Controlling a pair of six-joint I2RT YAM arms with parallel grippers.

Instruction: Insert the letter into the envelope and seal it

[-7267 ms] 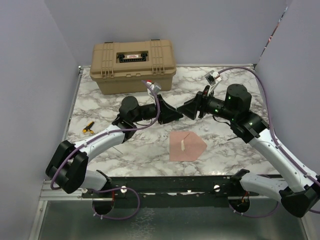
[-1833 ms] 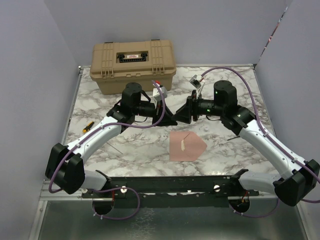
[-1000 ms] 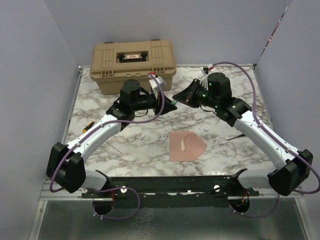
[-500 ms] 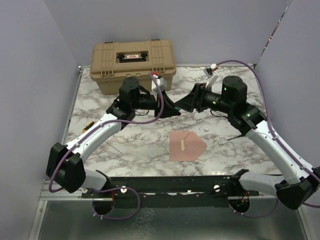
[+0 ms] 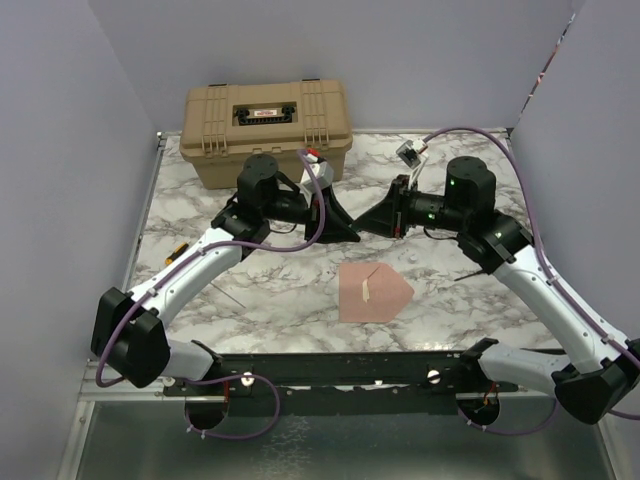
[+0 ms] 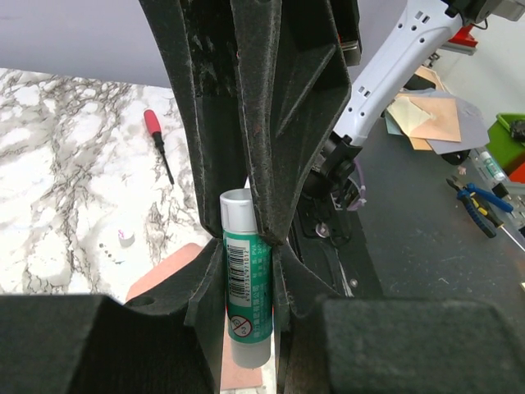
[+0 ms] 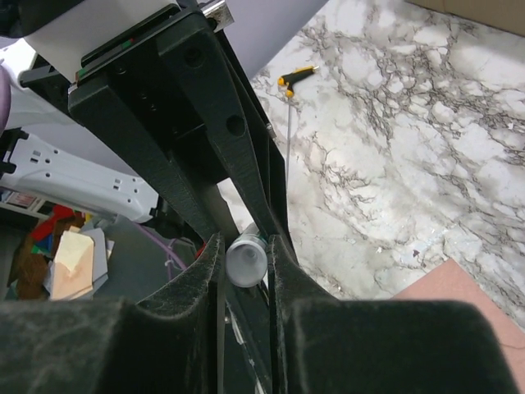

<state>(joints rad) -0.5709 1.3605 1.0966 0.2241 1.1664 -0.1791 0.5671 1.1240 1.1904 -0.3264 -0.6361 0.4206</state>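
The pinkish-brown envelope lies flat at the table's front middle, its pointed flap to the right, with a small pale strip on it. The letter does not show as a separate sheet. My left gripper and right gripper meet tip to tip in the air behind the envelope. In the left wrist view my left gripper is shut on a green glue stick. In the right wrist view my right gripper is shut on that stick's white end. The envelope's corners show below.
A tan toolbox stands at the back left. A yellow-handled screwdriver lies at the left edge, and a red-handled one lies to the right. A small white cap sits near the envelope. Purple walls enclose three sides.
A second ago the grippers were in much the same place; they have only turned somewhat, still tip to tip. The envelope has not moved.
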